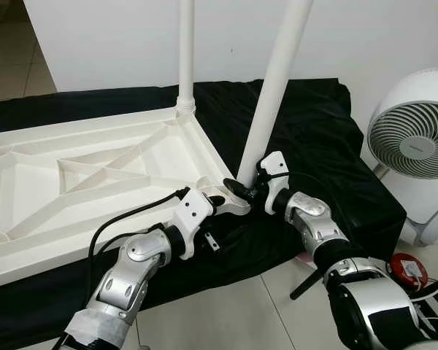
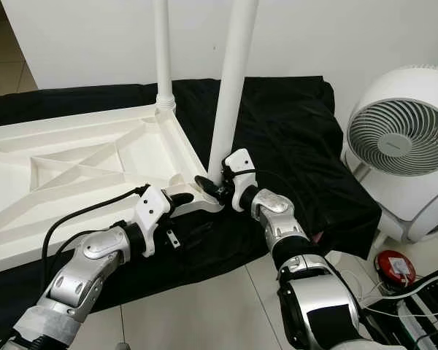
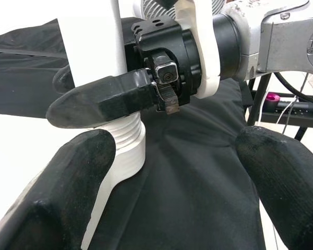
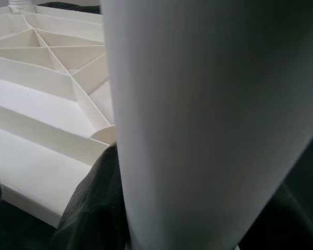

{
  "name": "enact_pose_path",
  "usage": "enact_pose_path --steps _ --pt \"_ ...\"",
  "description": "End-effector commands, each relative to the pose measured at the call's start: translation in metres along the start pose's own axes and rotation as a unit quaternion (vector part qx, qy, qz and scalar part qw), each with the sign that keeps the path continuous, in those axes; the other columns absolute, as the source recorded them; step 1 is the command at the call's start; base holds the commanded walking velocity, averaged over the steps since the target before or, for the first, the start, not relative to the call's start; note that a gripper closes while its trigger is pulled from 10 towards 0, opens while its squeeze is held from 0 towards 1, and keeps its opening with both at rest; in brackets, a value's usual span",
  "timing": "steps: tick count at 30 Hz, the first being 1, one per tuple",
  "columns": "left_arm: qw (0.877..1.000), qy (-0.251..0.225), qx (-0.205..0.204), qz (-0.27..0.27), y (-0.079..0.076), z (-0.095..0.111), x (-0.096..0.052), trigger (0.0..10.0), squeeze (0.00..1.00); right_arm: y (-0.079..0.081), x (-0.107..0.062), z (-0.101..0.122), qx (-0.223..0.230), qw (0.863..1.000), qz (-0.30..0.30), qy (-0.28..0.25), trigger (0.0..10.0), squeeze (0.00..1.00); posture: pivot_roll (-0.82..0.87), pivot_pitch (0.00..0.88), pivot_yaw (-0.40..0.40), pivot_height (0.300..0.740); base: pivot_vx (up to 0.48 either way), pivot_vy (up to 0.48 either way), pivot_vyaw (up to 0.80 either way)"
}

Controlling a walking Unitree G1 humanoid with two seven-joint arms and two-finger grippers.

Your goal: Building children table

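Note:
A white plastic tabletop [image 1: 95, 171] lies upside down on a black cloth [image 1: 299, 124], its ribs facing up. One white leg [image 1: 186, 51] stands upright in the far corner. A second leg [image 1: 274, 87] leans slightly at the near right corner, its threaded base [image 3: 128, 146] at the corner socket. My right gripper [image 1: 242, 188] is shut on this leg just above the base; the leg [image 4: 208, 120] looms close in the right wrist view. My left gripper [image 1: 220, 208] is open at the same corner, one finger [image 3: 68, 198] beside the socket, the other over the cloth.
A white round fan [image 1: 412, 138] stands on the floor to the right. A small red object [image 1: 407, 268] and cables lie on the tiles beside my right arm. A white wall runs behind the cloth. Pale tiled floor [image 1: 226, 313] lies in front.

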State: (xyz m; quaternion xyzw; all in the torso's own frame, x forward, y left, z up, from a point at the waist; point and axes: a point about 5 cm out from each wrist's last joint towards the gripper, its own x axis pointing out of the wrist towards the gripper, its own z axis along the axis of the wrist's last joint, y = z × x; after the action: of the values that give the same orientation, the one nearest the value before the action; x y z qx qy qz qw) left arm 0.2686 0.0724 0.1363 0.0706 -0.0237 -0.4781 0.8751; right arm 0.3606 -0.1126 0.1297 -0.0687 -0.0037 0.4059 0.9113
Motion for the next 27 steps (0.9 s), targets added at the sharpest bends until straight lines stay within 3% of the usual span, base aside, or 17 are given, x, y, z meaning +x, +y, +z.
enact_pose_path --steps 1,6,8,15,16,18,25,27 --pt "1.000 0.005 -0.008 0.005 -0.001 -0.003 -0.001 10.0 0.00 0.006 -0.002 -0.013 0.008 1.000 0.006 0.024 10.0 0.00 0.03 0.000 -0.080 0.740 0.000 0.000 0.00" --pt "1.000 0.006 -0.006 0.006 0.000 -0.003 -0.002 10.0 0.00 0.006 -0.001 -0.014 0.006 1.000 -0.011 0.022 10.0 0.00 0.02 0.000 -0.079 0.740 0.000 0.000 0.00" --pt "1.000 0.006 -0.007 0.007 0.001 -0.002 -0.002 10.0 0.00 0.004 0.000 -0.013 0.011 0.998 -0.062 0.017 10.0 0.00 0.02 0.000 -0.078 0.740 0.000 0.000 0.00" --pt "1.000 0.006 -0.007 0.006 0.001 -0.002 -0.002 10.0 0.00 0.005 0.002 -0.011 0.022 0.992 -0.123 0.007 10.0 0.00 0.01 0.000 -0.073 0.740 0.000 0.000 0.00" --pt "1.000 0.006 -0.007 0.004 0.000 -0.002 -0.001 10.0 0.00 0.009 0.005 -0.010 0.037 0.985 -0.168 -0.001 10.0 0.00 0.01 0.000 -0.072 0.740 0.000 0.000 0.00" --pt "1.000 0.006 -0.007 0.004 0.000 -0.002 -0.001 10.0 0.00 0.014 0.007 -0.009 0.042 0.979 -0.199 -0.008 10.0 0.00 0.01 0.000 -0.073 0.740 0.000 0.000 0.00" --pt "1.000 0.005 -0.007 0.004 0.001 -0.002 -0.001 10.0 0.00 0.021 0.008 -0.008 0.050 0.968 -0.246 -0.013 10.0 0.00 0.01 0.000 -0.073 0.740 0.000 0.000 0.00" --pt "1.000 0.006 -0.007 0.002 0.000 -0.002 -0.001 10.0 0.00 0.030 0.009 -0.008 0.035 0.946 -0.324 -0.005 10.0 0.00 0.00 0.000 -0.069 0.740 0.000 0.000 0.00"
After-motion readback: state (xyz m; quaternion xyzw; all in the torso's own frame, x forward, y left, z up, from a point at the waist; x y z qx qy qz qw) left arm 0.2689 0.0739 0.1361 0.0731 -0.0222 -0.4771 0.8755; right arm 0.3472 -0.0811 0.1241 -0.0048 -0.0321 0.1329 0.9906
